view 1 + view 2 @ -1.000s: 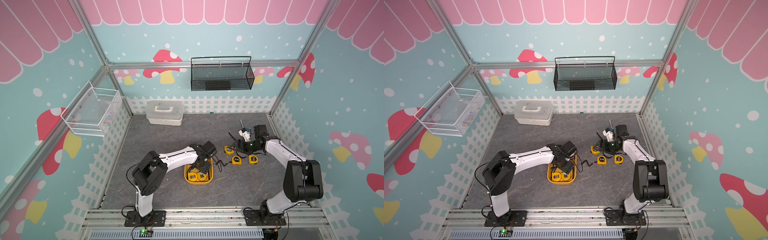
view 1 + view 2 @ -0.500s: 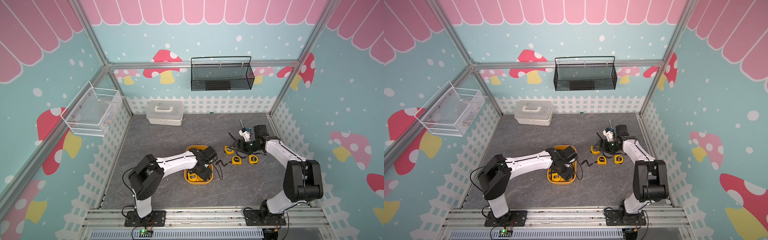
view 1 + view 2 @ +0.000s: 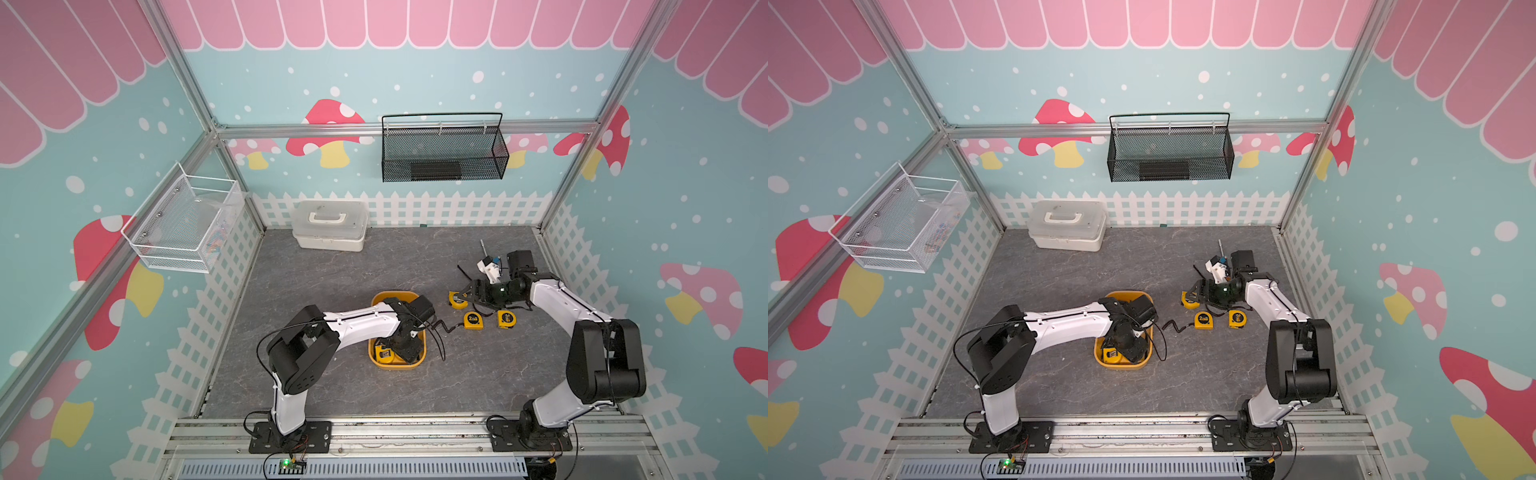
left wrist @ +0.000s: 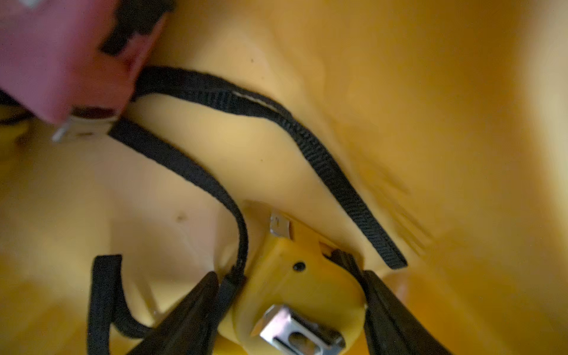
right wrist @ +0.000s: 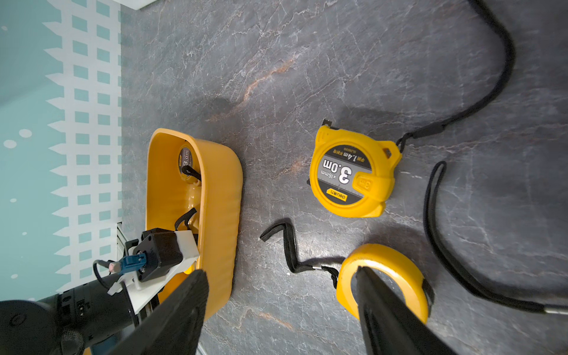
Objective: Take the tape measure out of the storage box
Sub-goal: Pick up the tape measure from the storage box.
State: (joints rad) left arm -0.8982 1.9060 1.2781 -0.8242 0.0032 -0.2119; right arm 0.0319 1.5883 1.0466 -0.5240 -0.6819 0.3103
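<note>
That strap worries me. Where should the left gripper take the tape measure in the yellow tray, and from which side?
Take the tape measure across its narrow edges, from above into the storage box. It lies with its metal clip facing the wrist camera, both edges free. A strap runs beside one finger; keep that outside the pinch.

**Grey stone-pattern tabletop (image 3: 332, 282) carrying a yellow storage box (image 3: 397, 366), a white lidded case (image 3: 330, 226) and loose tape measures.**
A 3.0m tape measure (image 5: 350, 175) lies flat just ahead of the fingers (image 5: 181, 307) of the right gripper (image 5: 279, 270), between their lines. A second tape measure (image 5: 384, 276) sits at one fingertip, partly hidden by it. A third tape measure (image 3: 507, 318) lies behind the fingers, beside the wrist. The storage box stands beyond the other finger, partly hidden by it. Black wrist straps (image 5: 504, 76) trail across the stone beyond the tips. The case stands well away from the fingers, by the back fence.
</note>
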